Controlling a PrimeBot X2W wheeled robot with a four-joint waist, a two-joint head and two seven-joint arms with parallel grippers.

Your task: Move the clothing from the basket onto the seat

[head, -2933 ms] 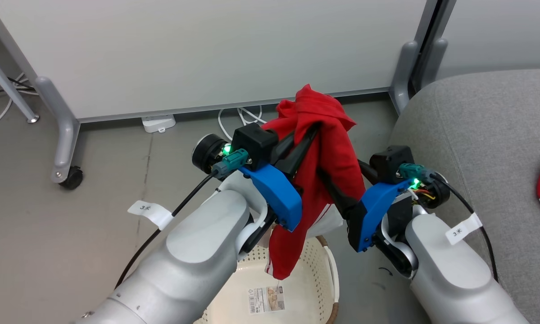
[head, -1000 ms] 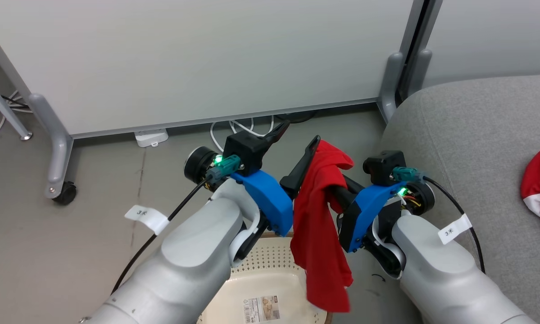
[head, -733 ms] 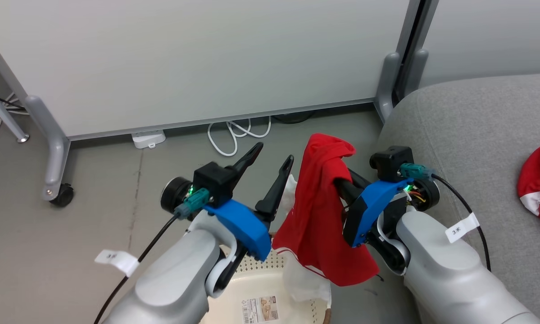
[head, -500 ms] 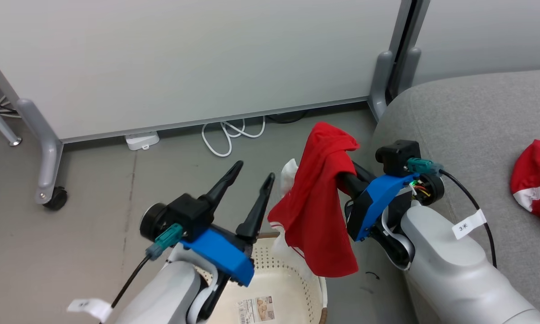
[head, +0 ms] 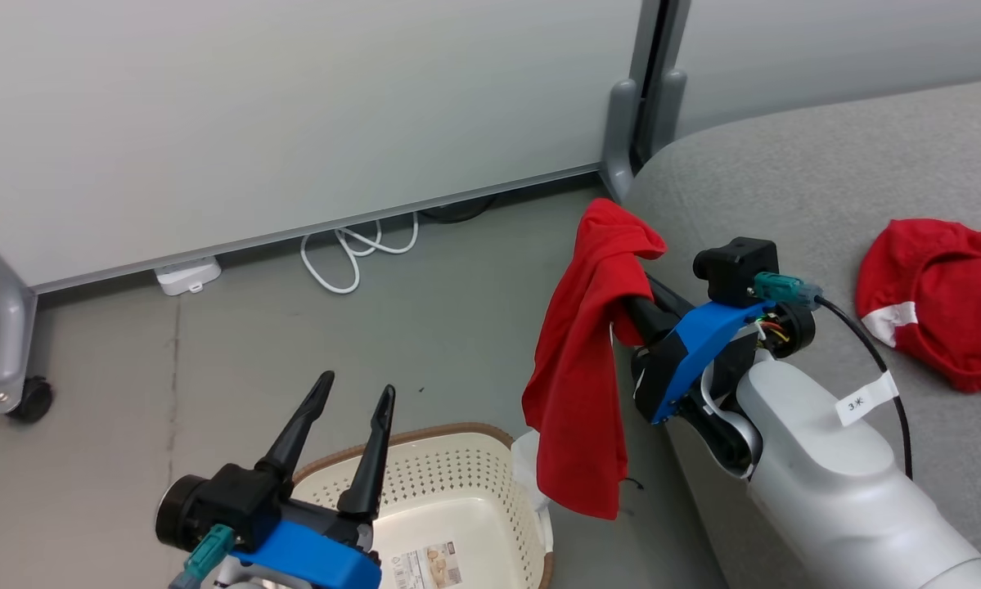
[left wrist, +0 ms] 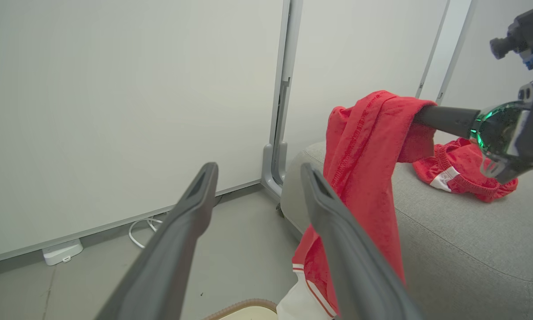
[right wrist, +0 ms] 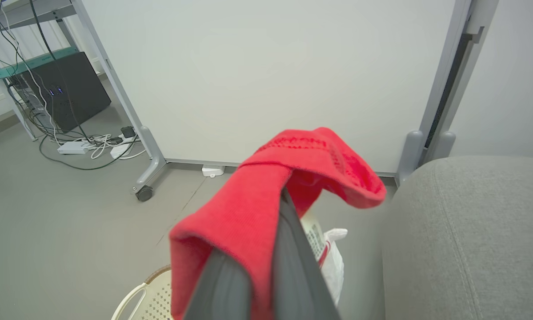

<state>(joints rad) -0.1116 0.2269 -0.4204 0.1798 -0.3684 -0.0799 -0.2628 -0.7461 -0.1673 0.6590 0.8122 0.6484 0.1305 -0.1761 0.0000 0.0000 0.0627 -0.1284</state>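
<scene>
Right hand (right wrist: pixel 284 200) clenches red garment (head: pixel 576 384) beside seat (head: pixel 785 164) edge; left hand (head: pixel 357 384) spread by basket (head: pixel 425 432) rim.

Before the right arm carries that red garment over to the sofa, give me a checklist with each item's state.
1. Right gripper shut on the hanging red garment: ok, the cloth is draped over its closed fingers.
2. Left gripper open and apart from the cloth: ok.
3. Garment's lower end free of the basket: cannot tell; its white part hangs close by the rim.
4. Bare sofa to set it on: ok, grey cushion lies between the arm and the other red garment.
5. Basket emptied: cannot tell; its near part is out of frame.
</scene>
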